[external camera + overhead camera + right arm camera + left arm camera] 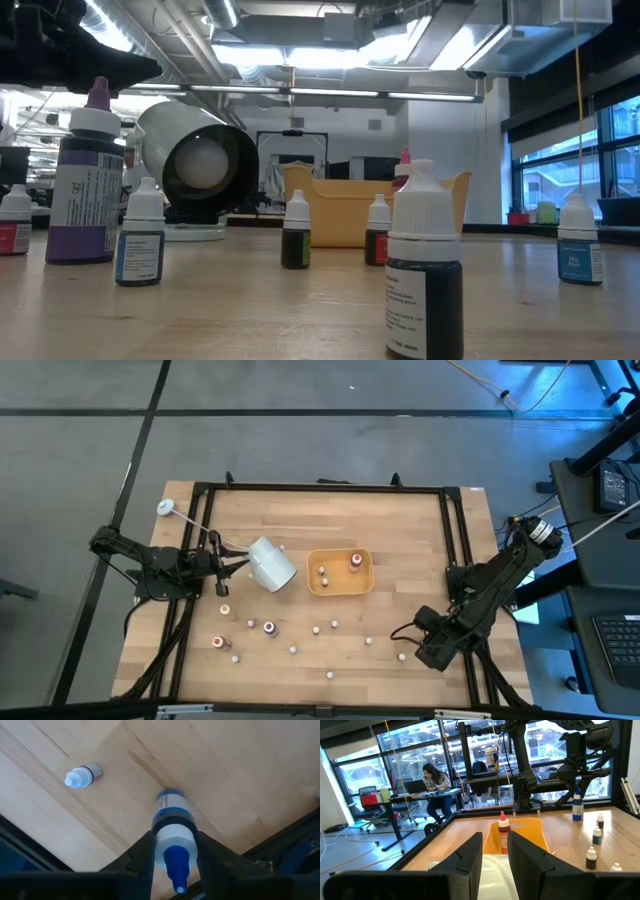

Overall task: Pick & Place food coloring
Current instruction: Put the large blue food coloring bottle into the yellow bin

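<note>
Blue-tipped, white-capped bottle (172,837) is pinched in the right hand (173,851).

Your two arms are dark, nearly black, built from chunky jointed segments. On your right arm (490,595) you'll see a pale ring near the upper joint and a thin black cable near the wrist. Your left arm (150,565) is black throughout, its fingers (470,857) broad, flat, matte slabs.

Right gripper (173,851): fingers (141,855) pressed against both sides of a blue-tipped food coloring bottle (172,832), at its white cap. Second small bottle (83,775), white cap, stands apart on the wooden table (240,775).
</note>
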`<control>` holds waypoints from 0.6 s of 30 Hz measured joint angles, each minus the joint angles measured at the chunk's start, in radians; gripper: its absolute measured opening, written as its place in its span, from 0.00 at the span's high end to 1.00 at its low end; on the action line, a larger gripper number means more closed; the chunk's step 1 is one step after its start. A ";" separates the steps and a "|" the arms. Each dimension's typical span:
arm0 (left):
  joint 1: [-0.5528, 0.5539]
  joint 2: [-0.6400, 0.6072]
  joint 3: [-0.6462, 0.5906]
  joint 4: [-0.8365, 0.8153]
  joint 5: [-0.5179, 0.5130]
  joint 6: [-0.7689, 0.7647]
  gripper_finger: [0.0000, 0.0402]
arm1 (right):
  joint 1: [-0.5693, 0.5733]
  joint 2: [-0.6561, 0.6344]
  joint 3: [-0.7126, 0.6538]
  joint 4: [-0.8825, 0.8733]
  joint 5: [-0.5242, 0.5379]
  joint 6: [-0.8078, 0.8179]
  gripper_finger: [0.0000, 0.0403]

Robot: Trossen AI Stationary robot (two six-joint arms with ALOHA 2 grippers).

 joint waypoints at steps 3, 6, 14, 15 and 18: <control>0.000 0.000 0.000 0.000 0.000 0.000 0.78 | 0.000 0.000 0.000 -0.002 -0.001 0.000 0.70; 0.000 0.000 0.000 0.000 0.000 0.000 0.78 | 0.000 0.000 0.001 -0.003 -0.001 0.000 0.70; 0.000 0.000 0.000 0.000 0.000 0.000 0.78 | -0.069 0.001 0.136 -0.164 0.030 -0.095 0.70; 0.000 0.000 0.000 0.000 0.000 0.000 0.78 | -0.090 0.001 0.164 -0.185 0.043 -0.119 0.70; 0.000 0.000 0.000 0.000 -0.015 0.007 0.78 | -0.174 0.001 0.246 -0.230 0.082 -0.242 0.70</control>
